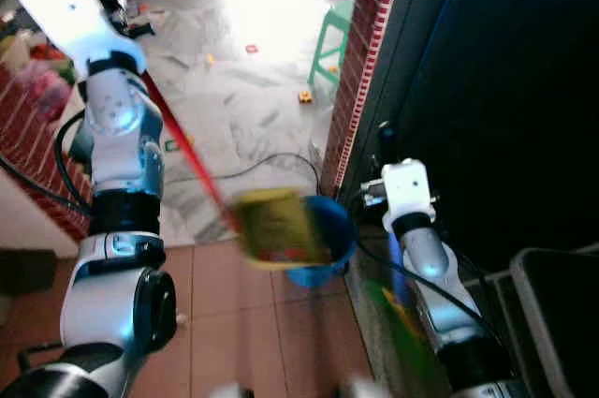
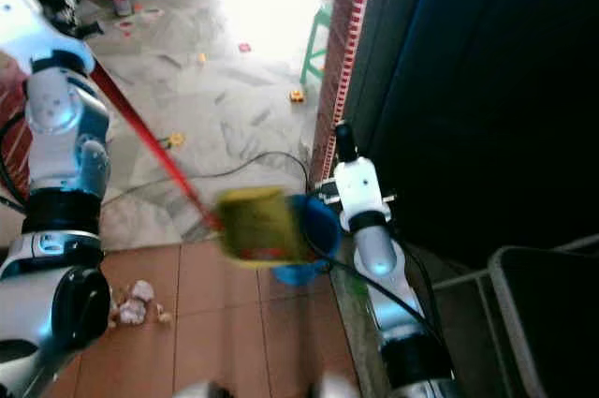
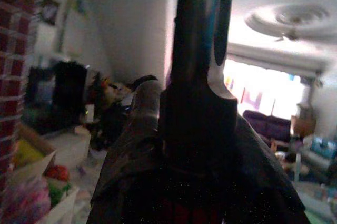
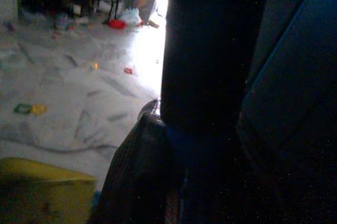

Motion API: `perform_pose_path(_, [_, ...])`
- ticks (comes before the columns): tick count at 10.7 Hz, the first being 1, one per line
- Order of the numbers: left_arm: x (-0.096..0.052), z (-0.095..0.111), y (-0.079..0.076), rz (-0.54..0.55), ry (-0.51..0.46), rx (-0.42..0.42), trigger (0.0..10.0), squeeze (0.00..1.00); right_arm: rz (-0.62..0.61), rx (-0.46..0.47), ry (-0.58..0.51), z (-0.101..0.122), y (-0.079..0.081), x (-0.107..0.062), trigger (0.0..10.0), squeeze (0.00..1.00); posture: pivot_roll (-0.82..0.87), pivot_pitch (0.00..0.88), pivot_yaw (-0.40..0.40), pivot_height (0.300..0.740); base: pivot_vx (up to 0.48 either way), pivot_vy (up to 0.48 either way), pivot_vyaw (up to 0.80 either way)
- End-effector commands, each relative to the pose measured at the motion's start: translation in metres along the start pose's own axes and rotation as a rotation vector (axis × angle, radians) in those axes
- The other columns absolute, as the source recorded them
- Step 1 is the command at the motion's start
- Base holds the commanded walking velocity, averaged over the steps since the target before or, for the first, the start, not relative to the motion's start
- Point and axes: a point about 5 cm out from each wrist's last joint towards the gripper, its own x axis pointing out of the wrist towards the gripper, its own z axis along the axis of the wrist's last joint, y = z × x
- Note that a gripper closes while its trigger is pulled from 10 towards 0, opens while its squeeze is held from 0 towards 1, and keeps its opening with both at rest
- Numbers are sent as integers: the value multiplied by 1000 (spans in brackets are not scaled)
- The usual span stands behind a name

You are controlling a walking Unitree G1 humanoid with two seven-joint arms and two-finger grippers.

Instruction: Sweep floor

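Dustpan, red-handled, clamped in left gripper; yellow head beside blue bucket. Right gripper grips broom's dark handle.

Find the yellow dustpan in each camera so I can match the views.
Left eye: the dustpan sits low centre, in front of the blue bucket.
Right eye: low, just left of centre, against the same bucket.
Left wrist: I cannot make it out.
Right wrist: yellow block in the bottom-left corner.
Shared landmark: the green stool by the brick pillar.
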Motion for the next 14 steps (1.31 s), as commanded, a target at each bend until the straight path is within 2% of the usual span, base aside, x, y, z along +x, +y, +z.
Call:
perform_pose_path(1, [6,20,-12,-16,-92,-46,10000,0,-26,-38,-16,3,-10,1,10000,0,-71,0,17,740,469,0,0])
perform_pose_path(4, [2,20,-21,-42,-123,-5,10000,0,-22,-38,-17,4,-10,2,10000,0,-73,0,11,740,394,0,0])
perform_pose_path(6, [-5,20,-35,-110,-161,33,10000,0,-22,-37,-17,4,-10,3,10000,0,-78,0,13,740,0,0,0])
perform_pose_path(8, [-14,14,-48,-152,-139,12,10000,0,-24,-38,-16,4,-10,3,10000,0,-78,0,15,740,0,0,0])
perform_pose_path(10, [-35,4,-74,-267,-115,-14,10000,0,-23,-40,-17,4,-10,5,10000,0,-79,0,14,740,0,0,0])
perform_pose_path(12, [-52,0,-93,-415,-151,47,10000,0,-18,-41,-19,4,-9,6,10000,0,-73,0,16,740,0,0,0])
perform_pose_path(14, [-63,-6,-100,-486,-163,74,10000,0,-23,-44,-22,4,-9,7,10000,0,-75,0,22,740,0,0,0])
